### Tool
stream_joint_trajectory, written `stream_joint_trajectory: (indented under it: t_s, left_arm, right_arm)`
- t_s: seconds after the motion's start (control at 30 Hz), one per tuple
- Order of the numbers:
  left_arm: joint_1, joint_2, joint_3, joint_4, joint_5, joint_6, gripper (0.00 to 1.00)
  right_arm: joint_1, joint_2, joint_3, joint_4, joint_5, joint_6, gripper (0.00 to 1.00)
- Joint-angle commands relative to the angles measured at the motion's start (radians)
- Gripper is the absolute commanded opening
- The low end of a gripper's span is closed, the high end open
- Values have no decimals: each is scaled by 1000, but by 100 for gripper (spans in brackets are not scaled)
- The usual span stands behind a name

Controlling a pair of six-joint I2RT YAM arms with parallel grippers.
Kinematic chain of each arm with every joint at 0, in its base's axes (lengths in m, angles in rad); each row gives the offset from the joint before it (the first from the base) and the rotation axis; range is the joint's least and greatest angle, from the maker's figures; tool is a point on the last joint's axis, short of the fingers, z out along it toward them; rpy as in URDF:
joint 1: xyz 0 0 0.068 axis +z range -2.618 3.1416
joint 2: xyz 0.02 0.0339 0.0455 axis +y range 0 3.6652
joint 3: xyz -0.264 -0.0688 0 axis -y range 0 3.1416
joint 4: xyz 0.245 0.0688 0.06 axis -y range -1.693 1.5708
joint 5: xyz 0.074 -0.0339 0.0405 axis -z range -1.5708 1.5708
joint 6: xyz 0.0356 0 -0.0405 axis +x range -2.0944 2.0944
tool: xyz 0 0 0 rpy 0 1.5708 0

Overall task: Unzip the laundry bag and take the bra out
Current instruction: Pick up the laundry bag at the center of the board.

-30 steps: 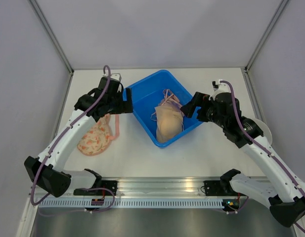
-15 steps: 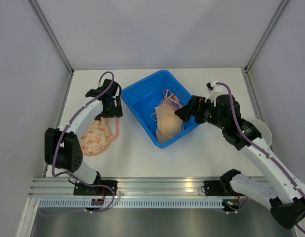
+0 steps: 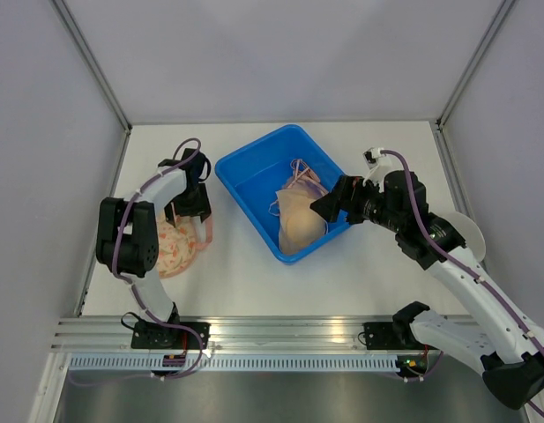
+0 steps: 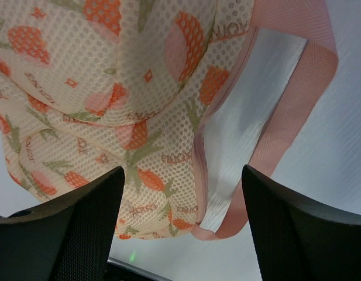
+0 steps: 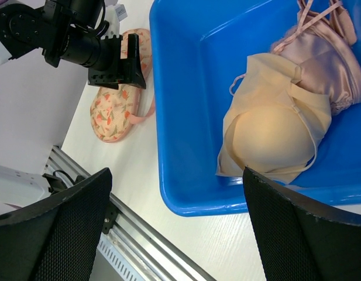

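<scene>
Shows a cream mesh laundry bag printed with orange and pink fruit (image 3: 175, 245) lying flat on the white worktop (image 3: 254, 282), just left of a blue plastic tub (image 3: 245, 159), with its pink webbing loop (image 4: 297, 117) trailing on the tub side. Sets the left pincer (image 4: 180, 193) directly above the bag's pink-trimmed edge, jaws spread wide and gripping nothing, presumably to reach the zip along that seam; zip pull not discernible, nor whether a bra sits inside. Holds the right pincer (image 5: 177, 199) over the tub's right-hand rim, fully spread and empty, probably kept clear of the bag until needed. Leaves a beige moulded bra (image 3: 300, 222) and a pink satin bra (image 3: 302, 181) resting in the tub, untouched.
</scene>
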Motion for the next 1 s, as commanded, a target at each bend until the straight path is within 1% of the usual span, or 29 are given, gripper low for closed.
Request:
stream_joint_trajectory:
  t_s: [0.0, 0.17, 0.23, 0.3, 0.33, 0.43, 0.47, 0.5, 0.6, 0.77, 0.8, 0.83, 0.9, 0.97]
  left_arm:
    - [13, 28, 33, 29, 15, -20, 84]
    - [39, 81, 45, 37, 14, -14, 81]
    - [48, 106, 56, 35, 14, -7, 76]
    - [56, 124, 62, 40, 44, -3, 62]
    - [57, 124, 65, 41, 55, -3, 44]
    - [59, 105, 85, 41, 113, 6, 23]
    - [59, 95, 92, 40, 120, 16, 19]
    - [60, 86, 111, 40, 132, 22, 11]
    - [79, 72, 149, 25, 176, 22, 2]
    - [157, 77, 187, 22, 294, 2, 2]
    - [160, 80, 189, 17, 310, -1, 2]
    - [203, 78, 194, 18, 343, -3, 2]
    - [218, 75, 203, 18, 364, -9, 2]
    - [232, 77, 223, 17, 379, -12, 2]
  right_arm:
    - [-2, 8, 25, -4, 61, -37, 96]
    - [-2, 40, 63, -19, 75, -40, 96]
    - [-2, 42, 62, -13, 73, -40, 96]
    - [-2, 45, 53, -2, 74, -28, 96]
    - [-1, 48, 50, 8, 71, -25, 96]
    - [-2, 65, 37, 39, 45, -10, 95]
    - [-1, 71, 37, 45, 36, -8, 95]
    - [-2, 85, 37, 53, 27, -4, 95]
    - [-1, 115, 51, 99, 9, 21, 94]
    - [45, 204, 126, 139, 65, 42, 91]
    - [61, 249, 144, 131, 77, 42, 91]
    - [100, 270, 183, 130, 96, 44, 90]
    - [143, 335, 217, 136, 154, 48, 90]
    - [217, 379, 264, 142, 186, 65, 87]
